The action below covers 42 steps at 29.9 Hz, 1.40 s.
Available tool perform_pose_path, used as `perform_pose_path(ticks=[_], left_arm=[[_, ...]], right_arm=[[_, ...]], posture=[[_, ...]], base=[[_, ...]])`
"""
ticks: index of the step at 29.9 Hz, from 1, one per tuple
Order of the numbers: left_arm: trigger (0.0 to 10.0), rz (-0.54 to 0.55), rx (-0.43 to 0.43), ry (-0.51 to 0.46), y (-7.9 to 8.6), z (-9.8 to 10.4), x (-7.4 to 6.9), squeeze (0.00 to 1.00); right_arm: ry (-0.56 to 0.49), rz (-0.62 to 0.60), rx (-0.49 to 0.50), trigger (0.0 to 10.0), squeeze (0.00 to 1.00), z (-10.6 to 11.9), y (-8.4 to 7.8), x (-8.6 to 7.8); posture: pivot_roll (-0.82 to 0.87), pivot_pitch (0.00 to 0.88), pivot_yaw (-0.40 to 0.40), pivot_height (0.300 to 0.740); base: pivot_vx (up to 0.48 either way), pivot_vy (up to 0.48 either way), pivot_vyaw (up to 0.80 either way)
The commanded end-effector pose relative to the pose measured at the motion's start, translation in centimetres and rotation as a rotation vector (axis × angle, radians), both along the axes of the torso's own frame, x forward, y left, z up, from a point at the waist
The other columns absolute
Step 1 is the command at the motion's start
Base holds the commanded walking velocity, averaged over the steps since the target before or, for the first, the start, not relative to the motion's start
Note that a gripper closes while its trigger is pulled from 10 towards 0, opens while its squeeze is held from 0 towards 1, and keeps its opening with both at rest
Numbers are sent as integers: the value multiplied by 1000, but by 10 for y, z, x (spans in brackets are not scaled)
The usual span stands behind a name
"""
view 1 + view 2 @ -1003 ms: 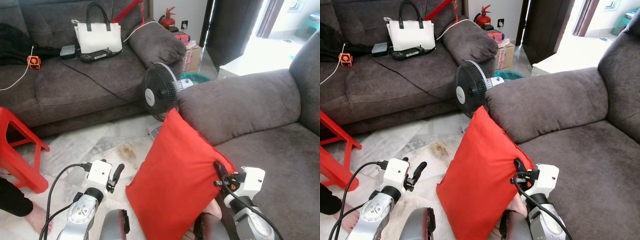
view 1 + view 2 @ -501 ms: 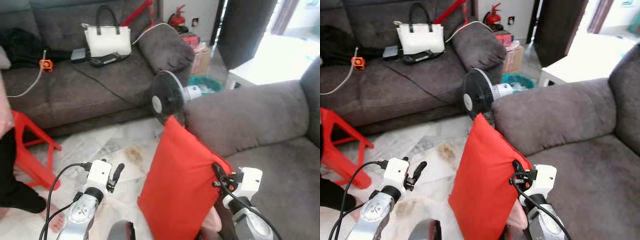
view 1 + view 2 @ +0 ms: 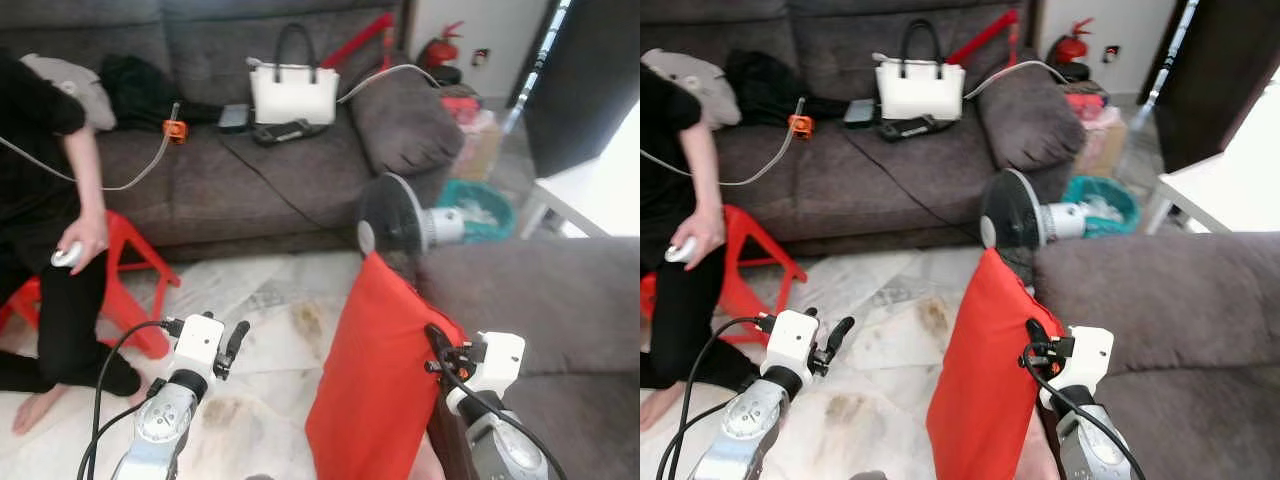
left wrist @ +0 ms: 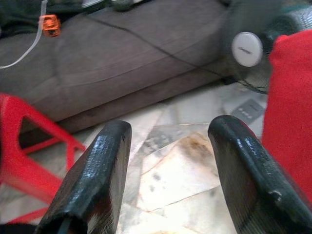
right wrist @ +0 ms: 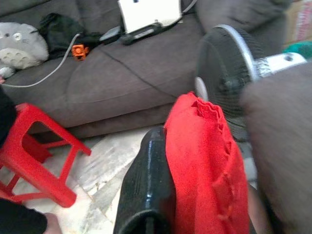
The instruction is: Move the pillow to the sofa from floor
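Note:
The red pillow (image 3: 380, 385) stands upright on its edge above the marble floor, against the armrest of the near grey sofa (image 3: 545, 300). My right gripper (image 3: 436, 340) is shut on the pillow's right edge. In the right wrist view one black finger (image 5: 148, 190) presses against the red fabric (image 5: 207, 161); the other finger is hidden behind it. My left gripper (image 3: 235, 340) hovers over the floor to the left of the pillow, open and with nothing between its fingers (image 4: 95, 180).
A black fan (image 3: 392, 215) stands on the floor just behind the pillow. The far sofa (image 3: 250, 170) carries a white handbag (image 3: 293, 92) and cables. At the left a person (image 3: 45, 200) in black is by a red stool (image 3: 135, 270).
The camera has swung to the left, bringing the person and more of the far sofa into view. The pillow stays in my right gripper; both arms have moved up.

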<state>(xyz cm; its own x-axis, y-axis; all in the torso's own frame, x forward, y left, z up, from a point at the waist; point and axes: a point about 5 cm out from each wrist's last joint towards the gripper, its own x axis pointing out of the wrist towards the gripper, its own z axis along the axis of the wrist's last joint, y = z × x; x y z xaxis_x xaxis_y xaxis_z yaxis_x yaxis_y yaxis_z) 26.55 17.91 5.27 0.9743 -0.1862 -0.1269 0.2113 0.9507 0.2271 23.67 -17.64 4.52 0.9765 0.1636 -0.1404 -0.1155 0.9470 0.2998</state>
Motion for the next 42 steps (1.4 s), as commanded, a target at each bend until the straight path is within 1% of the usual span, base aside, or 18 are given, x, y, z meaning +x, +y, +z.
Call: perform_pose_path(ticks=[1, 25, 31, 40, 42], left_arm=[[10000, -1, 12, 18, 2, -3, -2, 0], [10000, -2, 13, 17, 2, -2, -3, 0], [10000, -3, 14, 16, 2, -2, -3, 0], [10000, -6, 13, 15, 1, -2, -4, 0], [10000, -7, 12, 14, 1, -2, -4, 0]], right_arm=[[-138, -9, -11, 10000, 0, 27, -3, 13], [-124, -18, -24, 10000, 0, 25, -1, 19], [-124, -14, -22, 10000, 0, 25, 0, 20], [-110, -42, -5, 10000, 0, 23, -2, 21], [-109, -43, -4, 10000, 0, 22, -2, 21]], posture=[[111, 0, -34, 740], [114, 0, -35, 740], [115, 0, -36, 740], [115, 0, -36, 740], [116, 0, -37, 740]], base=[[0, 0, 0], [0, 0, 0], [0, 0, 0], [0, 0, 0], [-240, 0, 0]])
